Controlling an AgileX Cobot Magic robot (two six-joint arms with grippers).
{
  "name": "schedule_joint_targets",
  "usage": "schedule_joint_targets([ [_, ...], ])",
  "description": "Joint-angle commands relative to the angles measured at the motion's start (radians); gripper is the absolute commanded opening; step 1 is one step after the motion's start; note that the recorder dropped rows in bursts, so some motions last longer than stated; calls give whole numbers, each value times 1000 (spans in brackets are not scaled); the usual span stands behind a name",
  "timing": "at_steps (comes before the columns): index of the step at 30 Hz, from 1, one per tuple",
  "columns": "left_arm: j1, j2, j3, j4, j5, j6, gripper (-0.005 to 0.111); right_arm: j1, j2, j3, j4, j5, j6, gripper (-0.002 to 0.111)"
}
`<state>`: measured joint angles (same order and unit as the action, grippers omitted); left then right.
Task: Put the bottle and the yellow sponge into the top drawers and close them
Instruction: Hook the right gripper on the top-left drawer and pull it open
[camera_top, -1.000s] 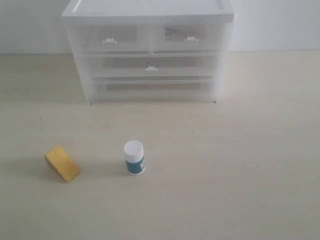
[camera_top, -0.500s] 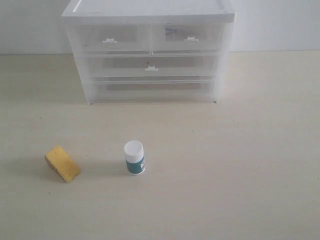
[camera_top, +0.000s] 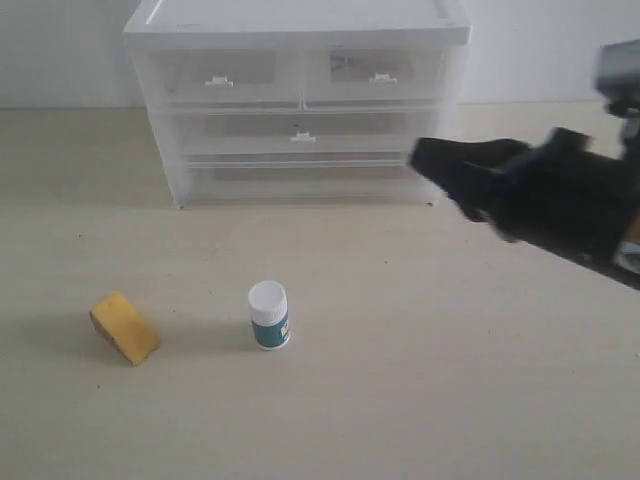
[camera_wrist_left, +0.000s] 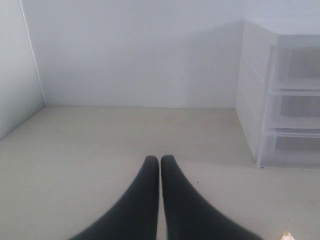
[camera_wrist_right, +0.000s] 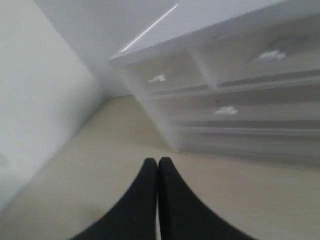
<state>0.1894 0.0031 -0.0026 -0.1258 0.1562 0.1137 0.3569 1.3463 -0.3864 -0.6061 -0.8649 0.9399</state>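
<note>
The white pill bottle (camera_top: 269, 315) stands upright on the table, well in front of the cabinet. To its left lies the yellow sponge (camera_top: 124, 328). Both top drawers, left (camera_top: 222, 80) and right (camera_top: 376, 76), sit pushed in flush with the white cabinet (camera_top: 297, 22). My right gripper (camera_top: 422, 155) has come in from the right edge and hovers blurred before the cabinet's lower right corner, fingers pressed together and empty (camera_wrist_right: 158, 162). The left gripper (camera_wrist_left: 160, 159) is shut and empty over bare table beside the cabinet's side (camera_wrist_left: 252, 85); the exterior view does not show it.
Below the top pair are two full-width drawers, the upper one with a central tab handle (camera_top: 303, 137). A white wall stands behind the cabinet. Pale tabletop (camera_top: 420, 360) stretches in front of the bottle and sponge.
My right arm has swung into the exterior view from the right edge, reaching toward the cabinet. Bottle, sponge and drawers have stayed put.
</note>
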Motion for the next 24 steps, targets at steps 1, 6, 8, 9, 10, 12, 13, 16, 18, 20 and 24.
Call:
schedule_joint_targets([
  [1, 3, -3, 3, -8, 2, -8, 4, 87, 355, -202, -39, -297, 153, 0],
  [6, 3, -3, 3, -8, 2, -8, 4, 237, 719, -632, 70, -272, 589, 46],
  [8, 3, -3, 3, -8, 2, -8, 4, 254, 797, -752, 128, -246, 675, 56],
  [9, 3, -3, 3, -8, 2, -8, 4, 256, 825, -804, 160, -213, 707, 55],
  [10, 3, -3, 3, -8, 2, -8, 4, 256, 842, -834, 177, -181, 714, 55],
  [12, 3, -3, 3, -8, 2, -8, 4, 256, 871, -895, 206, -113, 732, 55],
  [13, 3, -3, 3, -8, 2, -8, 4, 256, 881, -926, 231, -81, 732, 55],
  [16, 3, -3, 3, -8, 2, -8, 4, 256, 890, -968, 282, -9, 730, 53],
  [18, 3, -3, 3, -8, 2, -8, 4, 256, 890, -986, 310, 38, 725, 38],
  [20, 3, -3, 3, -8, 2, -8, 4, 256, 890, -995, 329, 57, 723, 22],
  [24, 3, -3, 3, -8, 2, -8, 4, 256, 890, -1002, 350, 55, 707, 0],
])
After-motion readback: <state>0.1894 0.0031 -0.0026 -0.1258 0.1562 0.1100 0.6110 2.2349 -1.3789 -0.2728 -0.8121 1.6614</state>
